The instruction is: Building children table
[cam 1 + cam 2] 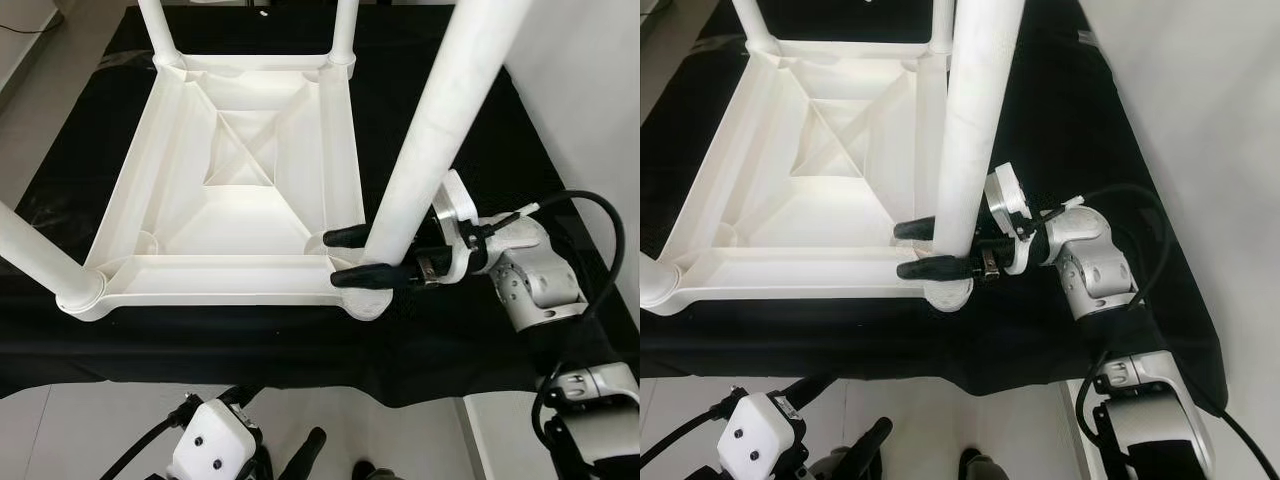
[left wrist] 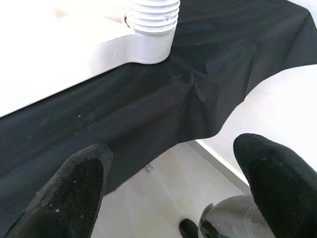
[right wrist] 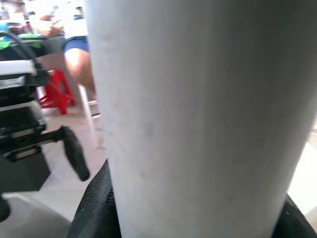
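Gripping corner leg (image 1: 430, 140), right tool (image 1: 362, 255)

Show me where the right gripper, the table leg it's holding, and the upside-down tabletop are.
right gripper (image 1: 352, 256): left eye view, midway between its fingertips.
table leg (image 1: 428, 135): left eye view, mid-shaft.
tabletop (image 1: 172, 166): left eye view, sloped inner wall.

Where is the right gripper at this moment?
The right gripper is at the upturned white table's near right corner, closed around the base of the leg.
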`<state>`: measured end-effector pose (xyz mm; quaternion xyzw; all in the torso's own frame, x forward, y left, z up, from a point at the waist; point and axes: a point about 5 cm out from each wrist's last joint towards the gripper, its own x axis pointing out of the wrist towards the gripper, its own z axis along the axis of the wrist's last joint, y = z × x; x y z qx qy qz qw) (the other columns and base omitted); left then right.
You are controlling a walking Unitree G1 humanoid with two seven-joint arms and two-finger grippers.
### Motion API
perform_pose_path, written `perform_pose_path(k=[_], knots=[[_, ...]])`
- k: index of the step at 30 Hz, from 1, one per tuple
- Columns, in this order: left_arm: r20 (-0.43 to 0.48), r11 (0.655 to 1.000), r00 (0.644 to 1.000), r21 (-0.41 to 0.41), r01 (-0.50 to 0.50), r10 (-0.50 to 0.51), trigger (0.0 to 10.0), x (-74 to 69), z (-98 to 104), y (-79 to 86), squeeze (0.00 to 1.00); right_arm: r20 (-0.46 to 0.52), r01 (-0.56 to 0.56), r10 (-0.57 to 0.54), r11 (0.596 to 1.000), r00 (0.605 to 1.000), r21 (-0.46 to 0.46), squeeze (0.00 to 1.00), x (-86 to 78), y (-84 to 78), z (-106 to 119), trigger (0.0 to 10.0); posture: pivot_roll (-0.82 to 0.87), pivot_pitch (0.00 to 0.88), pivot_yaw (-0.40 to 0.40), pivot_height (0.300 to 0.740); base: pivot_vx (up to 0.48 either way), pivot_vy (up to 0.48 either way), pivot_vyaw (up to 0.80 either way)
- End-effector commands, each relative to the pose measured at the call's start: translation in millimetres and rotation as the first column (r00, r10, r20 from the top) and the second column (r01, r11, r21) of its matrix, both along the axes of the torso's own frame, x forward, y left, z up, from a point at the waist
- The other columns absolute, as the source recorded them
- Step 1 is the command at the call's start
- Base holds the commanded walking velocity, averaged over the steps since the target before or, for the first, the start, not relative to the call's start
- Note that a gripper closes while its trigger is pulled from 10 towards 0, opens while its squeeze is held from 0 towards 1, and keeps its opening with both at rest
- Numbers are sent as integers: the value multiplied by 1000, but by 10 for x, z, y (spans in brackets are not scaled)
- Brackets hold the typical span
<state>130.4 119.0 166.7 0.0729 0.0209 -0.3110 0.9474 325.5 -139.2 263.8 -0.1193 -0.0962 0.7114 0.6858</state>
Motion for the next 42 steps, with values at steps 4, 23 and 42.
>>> perform_pose_path(k=[4,23,42], knots=[[-17,1000,1000,17,13,-13,10000,-43,-15,-3,0,-121,22,-30,997,992,-69,0,1,-47,-272,10000,74,363,-38,740,0,0,0],[-11,1000,1000,29,9,-8,10000,-37,-16,2,0,-135,113,-131,985,982,-132,0,73,-2,-386,10000,77,363,-37,740,0,0,0],[-11,1000,1000,30,7,-7,10000,-40,-19,4,0,-142,320,-327,945,934,-68,0,67,-17,-454,10000,66,366,-43,740,0,0,0]])
